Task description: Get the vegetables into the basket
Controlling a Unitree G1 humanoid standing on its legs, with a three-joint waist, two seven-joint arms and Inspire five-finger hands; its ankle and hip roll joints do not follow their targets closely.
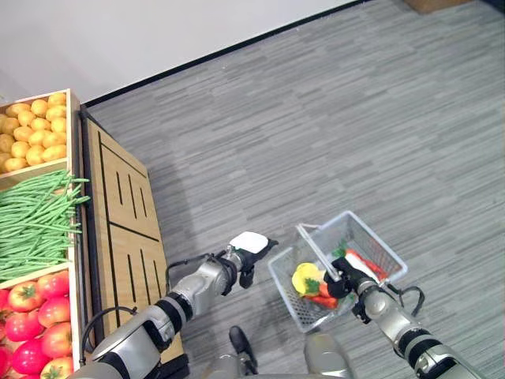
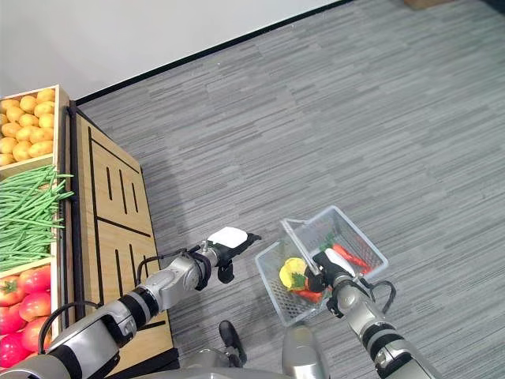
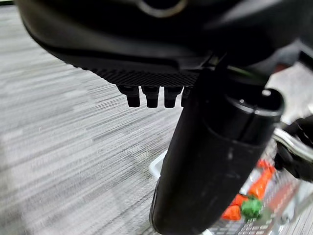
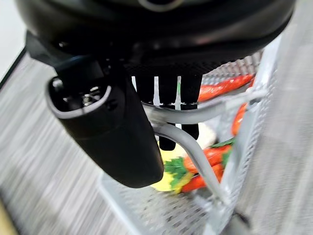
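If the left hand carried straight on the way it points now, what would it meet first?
Most likely the near wall of the wire basket: the left hand hangs over the floor, pointing toward it, though whether it would pass above the rim is unclear.

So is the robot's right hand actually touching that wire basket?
Touching. In the right wrist view the right hand's fingers curl round the basket's grey handle; the head views agree.
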